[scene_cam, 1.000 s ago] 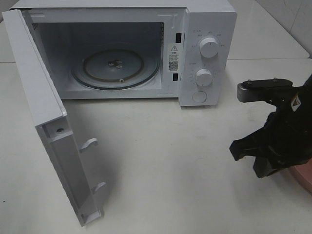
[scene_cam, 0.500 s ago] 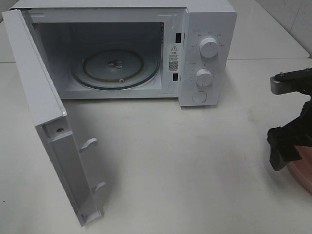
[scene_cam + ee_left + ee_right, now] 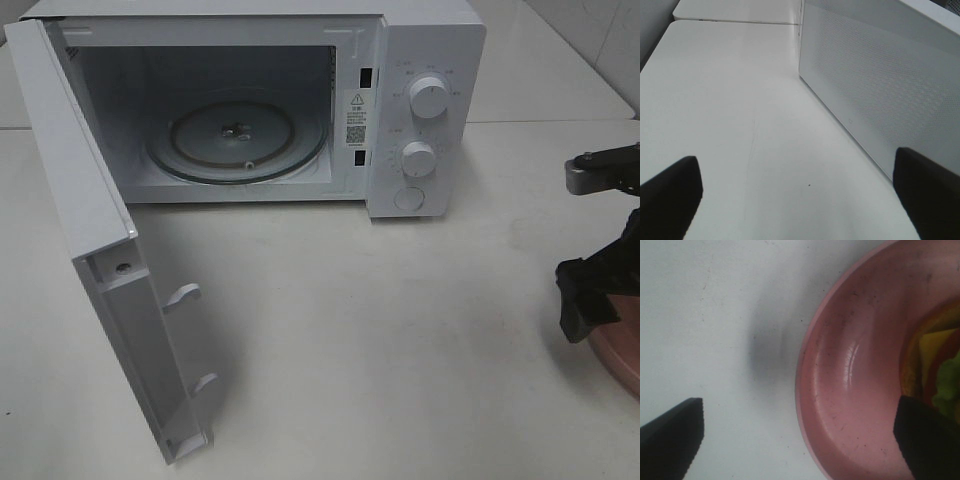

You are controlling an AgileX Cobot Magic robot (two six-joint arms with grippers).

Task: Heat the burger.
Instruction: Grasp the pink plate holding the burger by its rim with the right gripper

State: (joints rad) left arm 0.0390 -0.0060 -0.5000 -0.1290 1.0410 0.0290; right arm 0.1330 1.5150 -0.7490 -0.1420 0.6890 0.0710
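The burger (image 3: 936, 365) shows only as an edge of tan bun with yellow, red and green layers, lying on the round pink plate (image 3: 855, 380). My right gripper (image 3: 800, 440) hangs open just above it. One fingertip is over the plate next to the burger, the other over the bare table outside the rim, and nothing is held. In the exterior high view one black finger (image 3: 588, 300) of it stands over the plate (image 3: 620, 365) at the right edge. My left gripper (image 3: 800, 200) is open and empty, high over the table beside the microwave's side wall (image 3: 880, 85).
The white microwave (image 3: 430, 40) stands at the back with its door (image 3: 90, 200) swung wide open toward the front left. Its glass turntable (image 3: 240, 140) is bare. Two knobs and a button sit on its right panel (image 3: 420, 155). White table (image 3: 380, 330) lies between microwave and plate.
My right arm has moved to the right, from the open table near the middle right to the frame's edge over the pink plate. Microwave and door have not moved.
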